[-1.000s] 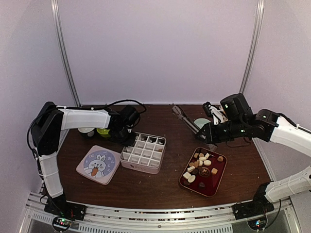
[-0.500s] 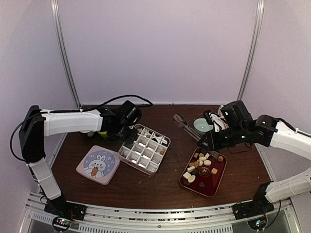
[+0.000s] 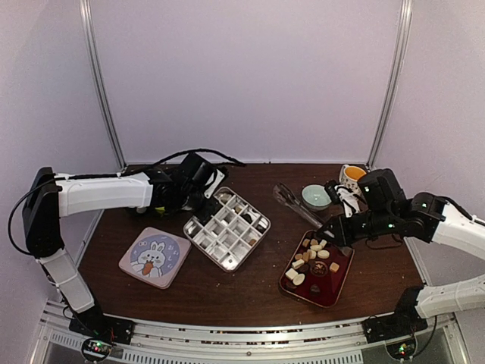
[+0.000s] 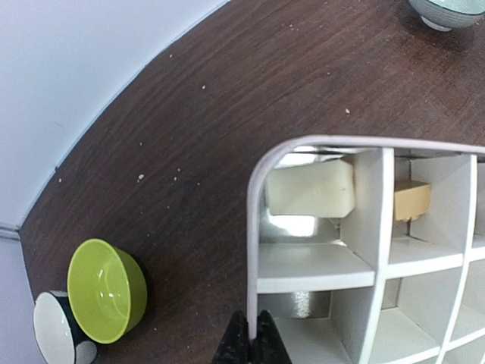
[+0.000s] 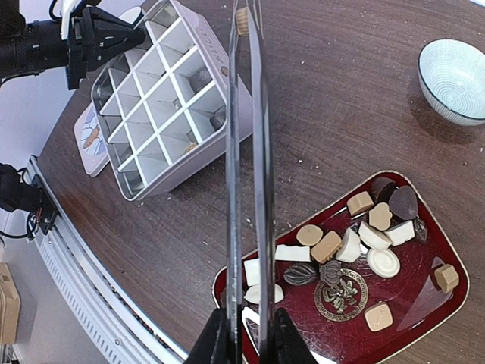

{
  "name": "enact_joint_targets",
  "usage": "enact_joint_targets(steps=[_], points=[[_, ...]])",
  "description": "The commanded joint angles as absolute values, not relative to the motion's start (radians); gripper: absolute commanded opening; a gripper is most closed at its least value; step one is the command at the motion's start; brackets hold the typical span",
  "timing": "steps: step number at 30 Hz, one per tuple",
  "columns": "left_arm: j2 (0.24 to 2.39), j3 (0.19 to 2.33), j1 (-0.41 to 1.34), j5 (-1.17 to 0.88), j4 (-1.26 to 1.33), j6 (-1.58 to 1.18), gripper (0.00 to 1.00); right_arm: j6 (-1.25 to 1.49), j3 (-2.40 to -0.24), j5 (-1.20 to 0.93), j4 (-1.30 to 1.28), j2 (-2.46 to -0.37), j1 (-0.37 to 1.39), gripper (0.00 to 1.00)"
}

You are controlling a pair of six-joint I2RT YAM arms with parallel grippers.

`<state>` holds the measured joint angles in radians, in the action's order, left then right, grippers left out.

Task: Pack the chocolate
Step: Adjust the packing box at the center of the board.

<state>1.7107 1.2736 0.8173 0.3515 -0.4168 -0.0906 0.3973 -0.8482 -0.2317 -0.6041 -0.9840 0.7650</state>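
Observation:
Chocolate pieces (image 3: 314, 254) in cream, tan and dark brown lie on a red tray (image 3: 339, 283), also in the right wrist view (image 5: 356, 243). A white divided box (image 3: 227, 229) is held up off the table left of it, holding a cream piece (image 4: 309, 189) and a tan piece (image 4: 411, 200). My left gripper (image 4: 252, 341) is shut on the box's rim (image 4: 254, 250) at its left edge (image 3: 198, 214). My right gripper (image 5: 246, 334) is shut on metal tongs (image 5: 246, 152), which reach over the table toward the box. A small tan piece (image 5: 242, 20) sits between the tong tips.
A round-cornered lid with a rabbit picture (image 3: 154, 256) lies left of the box. A teal bowl (image 3: 314, 196) and a yellow-filled cup (image 3: 352, 174) stand at the back right. A green bowl (image 4: 106, 290) and a dark cup (image 4: 57, 330) stand at the back left.
My left gripper has lifted the box off the table and turned it to a diagonal. My right arm has moved a little toward the front of the table with the tongs.

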Motion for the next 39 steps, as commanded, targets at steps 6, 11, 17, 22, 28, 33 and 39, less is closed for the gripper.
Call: enact_joint_targets(steps=[6, 11, 17, 22, 28, 33, 39], points=[[1.610, 1.232, 0.830, 0.284, -0.296, 0.110, 0.00, 0.325, -0.801, -0.246, -0.561, -0.914, 0.758, 0.15], [1.563, 1.177, 0.875, 0.332, -0.281, 0.156, 0.00, 0.329, -0.773, -0.235, -0.552, -0.882, 0.759, 0.14], [1.574, 1.205, 0.886, 0.217, -0.363, 0.195, 0.00, 0.333, -0.768, -0.286, -0.534, -0.877, 0.760, 0.14], [1.718, 1.336, 0.861, 0.077, -0.519, 0.193, 0.00, 0.342, -0.766, -0.342, -0.541, -0.853, 0.763, 0.15], [1.800, 1.368, 0.821, -0.057, -0.464, 0.135, 0.00, 0.365, -0.747, -0.403, -0.563, -0.825, 0.789, 0.15], [1.893, 1.443, 0.794, -0.090, -0.489, 0.117, 0.00, 0.397, -0.730, -0.420, -0.566, -0.819, 0.819, 0.15], [1.953, 1.479, 0.732, -0.145, -0.491, 0.088, 0.00, 0.439, -0.708, -0.414, -0.544, -0.833, 0.864, 0.15]])
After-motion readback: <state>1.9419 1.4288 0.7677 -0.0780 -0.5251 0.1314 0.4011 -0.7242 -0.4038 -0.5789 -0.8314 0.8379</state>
